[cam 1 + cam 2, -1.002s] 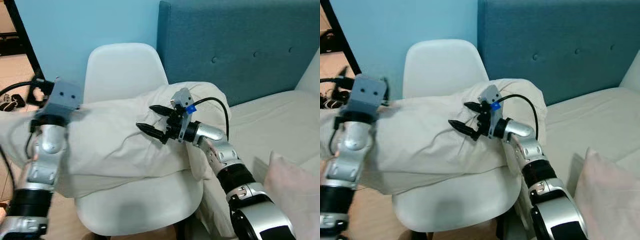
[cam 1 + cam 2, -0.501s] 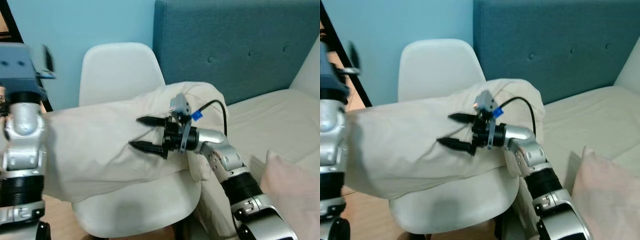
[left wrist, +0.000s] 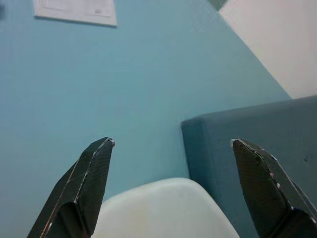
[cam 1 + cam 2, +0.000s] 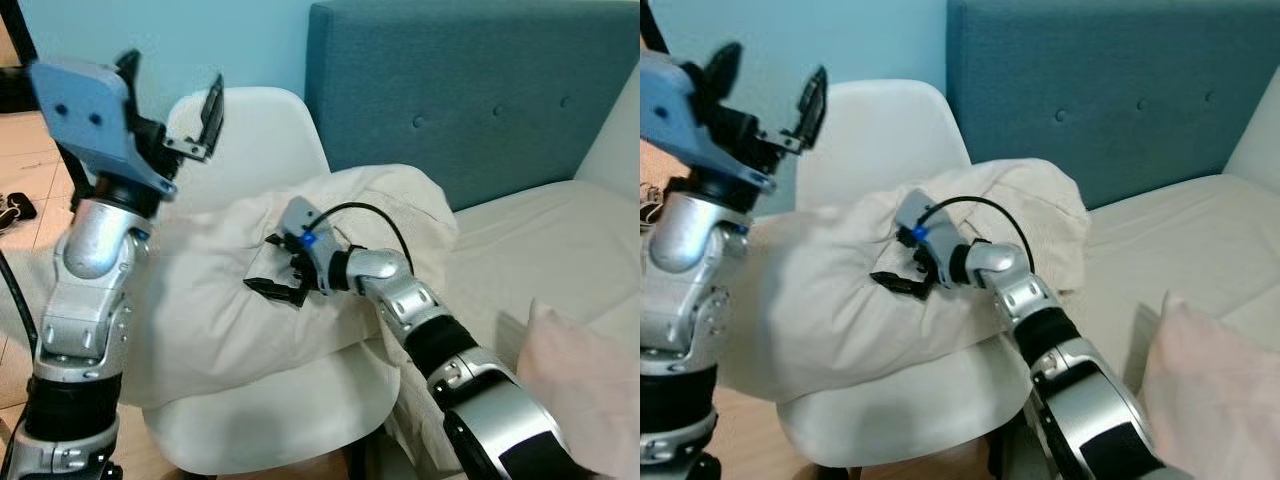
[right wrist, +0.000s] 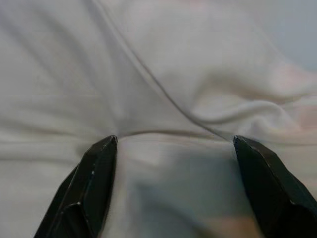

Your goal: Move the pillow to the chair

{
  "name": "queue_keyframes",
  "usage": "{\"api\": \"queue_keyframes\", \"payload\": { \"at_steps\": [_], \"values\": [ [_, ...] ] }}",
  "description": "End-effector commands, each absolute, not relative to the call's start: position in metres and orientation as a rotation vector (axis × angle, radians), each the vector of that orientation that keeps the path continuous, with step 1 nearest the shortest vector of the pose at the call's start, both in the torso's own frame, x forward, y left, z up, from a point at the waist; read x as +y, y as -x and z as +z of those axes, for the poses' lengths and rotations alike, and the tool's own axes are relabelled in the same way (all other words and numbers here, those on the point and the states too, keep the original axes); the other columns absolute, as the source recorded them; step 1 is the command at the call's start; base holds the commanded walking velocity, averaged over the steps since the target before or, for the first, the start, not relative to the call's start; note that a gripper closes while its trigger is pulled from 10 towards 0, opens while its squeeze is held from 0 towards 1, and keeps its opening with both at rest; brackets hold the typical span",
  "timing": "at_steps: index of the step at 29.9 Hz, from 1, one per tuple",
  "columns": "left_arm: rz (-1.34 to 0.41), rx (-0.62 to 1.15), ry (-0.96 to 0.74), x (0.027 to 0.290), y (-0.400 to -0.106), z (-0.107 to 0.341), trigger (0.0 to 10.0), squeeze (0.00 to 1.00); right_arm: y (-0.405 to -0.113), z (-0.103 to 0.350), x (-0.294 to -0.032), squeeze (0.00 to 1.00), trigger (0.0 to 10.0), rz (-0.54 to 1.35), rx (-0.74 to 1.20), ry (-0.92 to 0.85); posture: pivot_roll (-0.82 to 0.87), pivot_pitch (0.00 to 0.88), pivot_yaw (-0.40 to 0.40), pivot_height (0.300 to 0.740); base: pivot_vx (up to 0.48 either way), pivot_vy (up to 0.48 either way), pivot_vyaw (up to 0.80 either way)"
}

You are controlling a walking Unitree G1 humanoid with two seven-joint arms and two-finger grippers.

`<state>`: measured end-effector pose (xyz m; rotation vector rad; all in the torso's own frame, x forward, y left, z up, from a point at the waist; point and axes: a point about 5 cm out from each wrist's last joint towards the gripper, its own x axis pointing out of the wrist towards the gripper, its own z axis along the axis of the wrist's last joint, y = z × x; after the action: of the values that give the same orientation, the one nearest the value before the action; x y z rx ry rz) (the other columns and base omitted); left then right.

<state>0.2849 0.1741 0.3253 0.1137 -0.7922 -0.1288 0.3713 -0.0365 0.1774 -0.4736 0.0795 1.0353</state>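
A large cream pillow (image 4: 200, 310) lies across the seat of a white shell chair (image 4: 262, 140) and droops over its left side. My right gripper (image 4: 270, 264) is open, its fingertips pressed down into the pillow's top near the middle. In the right wrist view the fingers (image 5: 96, 183) dent the wrinkled fabric (image 5: 163, 74). My left gripper (image 4: 172, 84) is open and empty, raised high above the pillow's left end, beside the chair back. In the left wrist view it (image 3: 171, 142) points at the blue wall and the top of the chair back (image 3: 163, 208).
A teal padded headboard (image 4: 480, 90) and a bed with a cream sheet (image 4: 540, 240) stand to the right of the chair. A pale pink pillow (image 4: 585, 390) lies at the lower right. A black stand leg (image 4: 25, 40) and wooden floor are at the left.
My left arm has let go of the pillow's left end and risen, open, beside the chair back. My right gripper has moved left and down into the pillow, which has settled on the seat.
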Motion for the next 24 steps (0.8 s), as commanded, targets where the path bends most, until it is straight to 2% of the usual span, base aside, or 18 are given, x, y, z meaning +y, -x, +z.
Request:
{"api": "queue_keyframes", "payload": {
  "at_steps": [1,7,9,10,11,12,15,17,19,24],
  "values": [
    [-0.122,-0.794,-0.084,0.174,-0.281,0.327,10.0,0.0,-0.38,0.18,-0.032,0.0,10.0,0.925,0.091,0.57,0.0,0.0,-0.09,0.557,0.0,0.0,0.0],
    [-0.128,-0.796,-0.072,0.175,-0.275,0.334,10.0,0.0,-0.396,0.203,-0.034,0.0,10.0,0.698,0.001,0.544,0.0,0.0,-0.097,0.557,0.0,0.0,0.0],
    [-0.112,-0.794,-0.072,0.178,-0.272,0.336,10.0,0.0,-0.402,0.23,-0.035,0.0,10.0,0.634,-0.116,0.373,0.01,0.0,-0.098,0.557,0.0,0.0,0.0],
    [-0.112,-0.794,-0.072,0.178,-0.272,0.336,10.0,0.0,-0.402,0.23,-0.035,0.0,10.0,0.634,-0.116,0.373,0.01,0.0,-0.098,0.557,0.0,0.0,0.0],
    [-0.098,-0.79,-0.07,0.179,-0.271,0.335,10.0,0.0,-0.403,0.243,-0.037,0.0,10.0,0.634,-0.161,0.253,0.0,0.0,-0.095,0.557,0.0,0.0,0.0],
    [-0.098,-0.79,-0.07,0.179,-0.271,0.335,10.0,0.0,-0.403,0.243,-0.037,0.0,10.0,0.634,-0.161,0.253,0.0,0.0,-0.095,0.557,0.0,0.0,0.0],
    [-0.027,-0.756,-0.064,0.186,-0.276,0.33,10.0,0.0,-0.405,0.268,-0.048,0.0,10.0,0.681,-0.251,-0.029,-0.01,0.0,-0.09,0.557,0.0,0.0,0.0],
    [-0.027,-0.756,-0.064,0.186,-0.276,0.33,10.0,0.0,-0.405,0.268,-0.048,0.0,10.0,0.681,-0.251,-0.029,-0.01,0.0,-0.09,0.557,0.0,0.0,0.0],
    [0.038,-0.704,-0.081,0.189,-0.282,0.32,10.0,0.0,-0.405,0.278,-0.058,0.0,10.0,0.712,-0.294,-0.136,-0.02,0.0,-0.087,0.557,0.0,0.0,0.0],
    [0.071,-0.669,-0.091,0.19,-0.285,0.312,10.0,0.0,-0.404,0.281,-0.064,0.0,10.0,0.724,-0.312,-0.177,-0.02,0.0,-0.087,0.557,0.0,0.0,0.0]
  ]
}}
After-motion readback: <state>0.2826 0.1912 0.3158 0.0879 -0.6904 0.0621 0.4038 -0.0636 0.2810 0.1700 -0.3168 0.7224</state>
